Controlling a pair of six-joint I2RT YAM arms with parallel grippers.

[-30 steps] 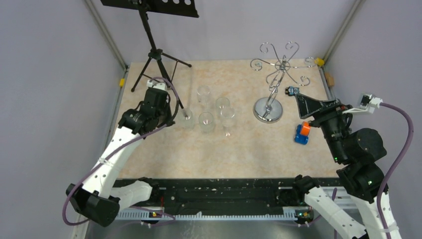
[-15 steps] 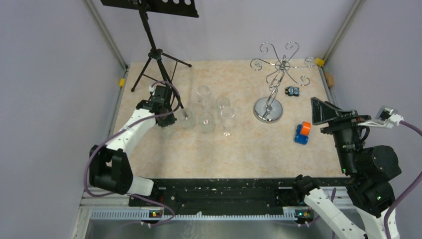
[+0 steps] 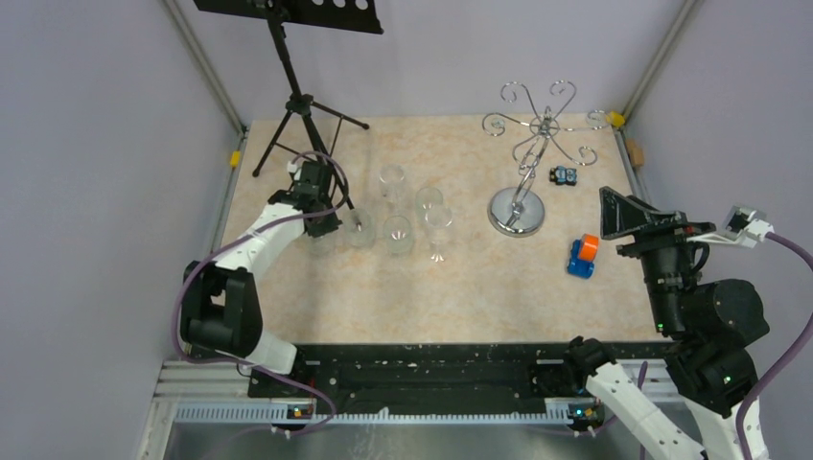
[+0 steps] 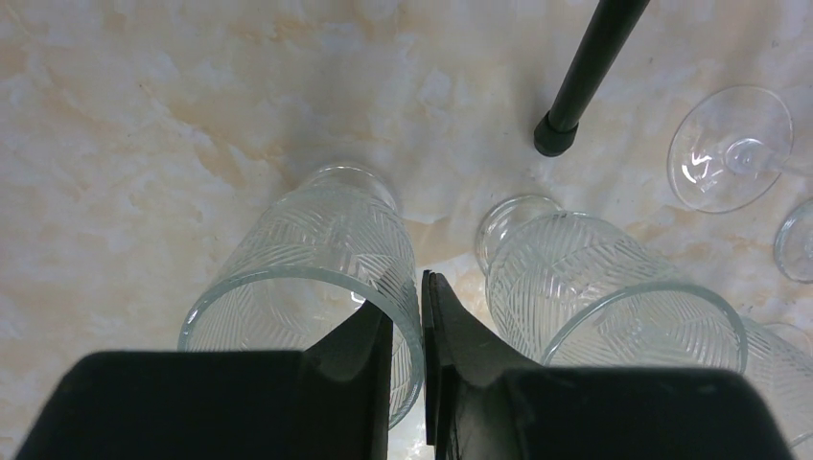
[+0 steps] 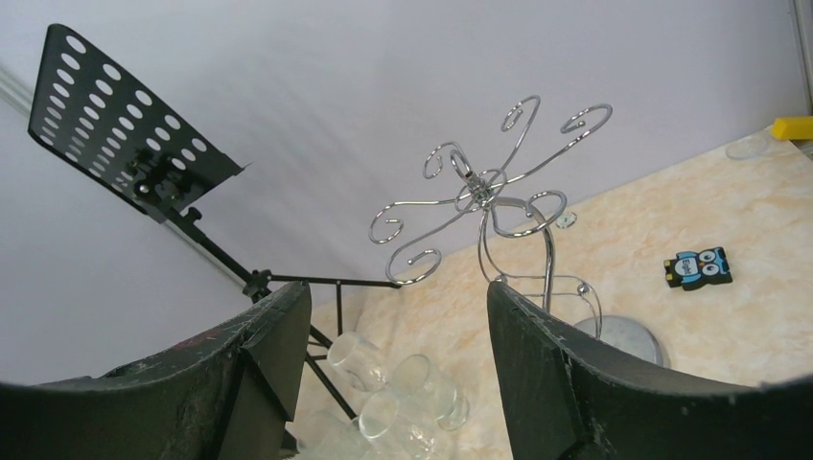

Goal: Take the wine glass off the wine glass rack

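**Left pincer nipped on a glass rim, well left of the rack**

Far left of the wine glass rack, toward the back, stands a black tripod music stand. Nearer than that and well left of the rack, the left pincer is clamped on the rim of a ribbed wine glass. One finger is inside the bowl and one outside, with the glass wall squeezed between them. The glass is upright, its foot down on the marbled tabletop. A second ribbed glass stands just beside it, and more clear glasses cluster between there and the rack.

Just right of the rack's disc base lies a small blue tile with an owl face; any lettering on it is too small to read. A blue-and-orange toy sits nearer, also right of the base. Further right, the right pincer hangs in the air with its fingers spread wide apart, gripping nothing and pointed toward the rack.
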